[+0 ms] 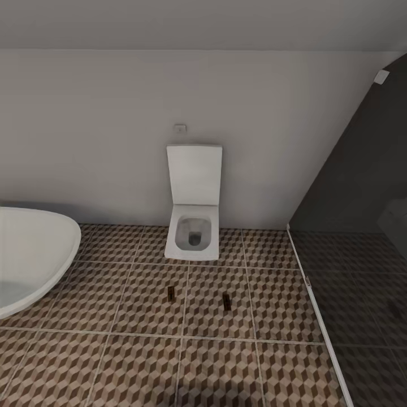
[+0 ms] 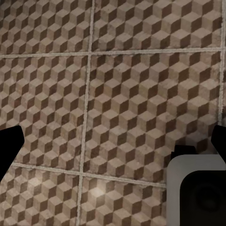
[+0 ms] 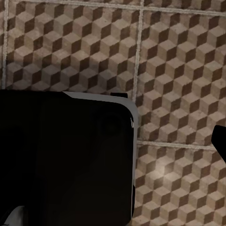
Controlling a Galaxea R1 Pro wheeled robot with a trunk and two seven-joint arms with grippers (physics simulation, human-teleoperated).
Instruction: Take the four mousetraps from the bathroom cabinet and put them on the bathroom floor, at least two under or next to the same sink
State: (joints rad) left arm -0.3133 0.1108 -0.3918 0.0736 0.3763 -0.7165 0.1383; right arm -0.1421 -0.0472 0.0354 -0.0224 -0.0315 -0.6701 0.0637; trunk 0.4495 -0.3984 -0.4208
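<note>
Two small flat dark-and-tan mousetraps lie on the bathroom floor [image 1: 141, 294] of large square tiles printed with a brown-and-beige cube pattern and light grout lines: the left mousetrap [image 1: 170, 291] and the right mousetrap [image 1: 226, 301] sit well apart from each other, in adjoining tiles, both in front of the white square wall-hung toilet [image 1: 193, 226] with its lid raised against the pale grey wall [image 1: 113, 124]. They are too small in the head view to make out their metal parts. At the left edge of that view curves the rim of a white oval bathtub [image 1: 34, 254], and at the right a dark glass shower screen [image 1: 362, 226] stands over darker tiles. In the left wrist view the left gripper [image 2: 113, 146] looks straight down on the tiles; its two black fingertips [image 2: 9, 146] show at opposite edges of the picture, spread wide, with bare patterned floor between them, and a light grey rounded block with a dark face [image 2: 197, 193], probably part of the robot, sits in one corner. In the right wrist view one black fingertip of the right gripper [image 3: 220, 141] shows at the edge, a large black rounded-corner panel [image 3: 66, 160] hides the other side, and I cannot tell how far the fingers stand apart. No mousetrap lies near either set of fingers in the wrist views.
</note>
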